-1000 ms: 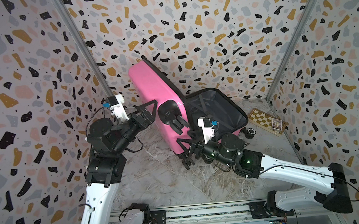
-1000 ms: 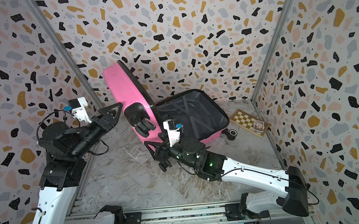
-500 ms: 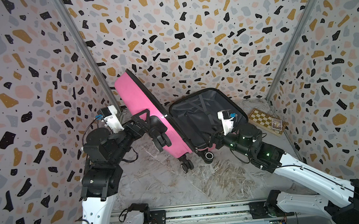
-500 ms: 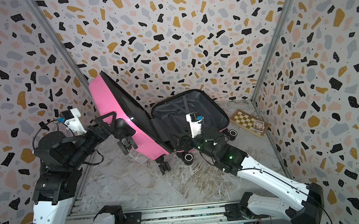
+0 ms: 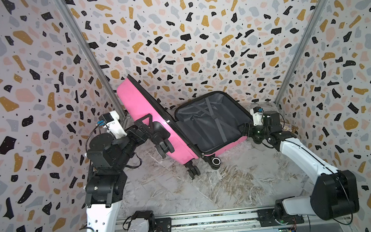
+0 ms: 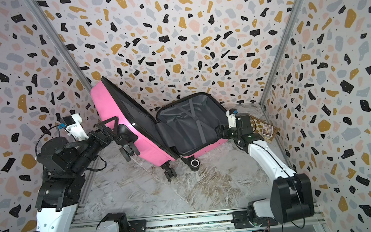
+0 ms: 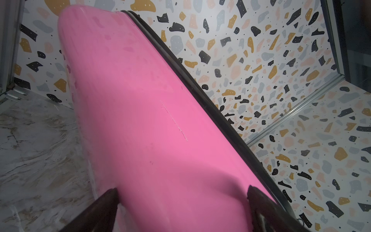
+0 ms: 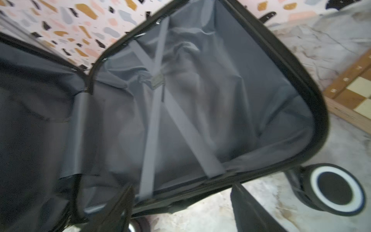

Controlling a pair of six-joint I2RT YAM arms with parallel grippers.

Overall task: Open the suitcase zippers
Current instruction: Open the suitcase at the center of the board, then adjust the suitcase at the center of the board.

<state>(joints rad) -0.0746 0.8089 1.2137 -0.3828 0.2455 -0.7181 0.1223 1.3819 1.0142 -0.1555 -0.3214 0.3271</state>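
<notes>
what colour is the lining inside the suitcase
Dark grey lining, with lighter grey crossed straps, inside the pink suitcase; best seen in the right wrist view.

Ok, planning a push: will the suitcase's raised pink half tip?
Probably swings rather than slides: the raised half leans, hinged to the half lying flat. Hard and glossy, it looks stiff, slippery. The wheels may let everything roll.

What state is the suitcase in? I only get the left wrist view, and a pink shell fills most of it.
Observer: The suitcase is splayed open. Its other half lies low, with the grey inside facing up.
Operator: Where is the right gripper?
Observer: The right gripper is at that low half's outer edge, away from the hinge, with its jaws apart.
Operator: Anything else nearby?
Observer: A chessboard lies flat just beyond that gripper.
</notes>
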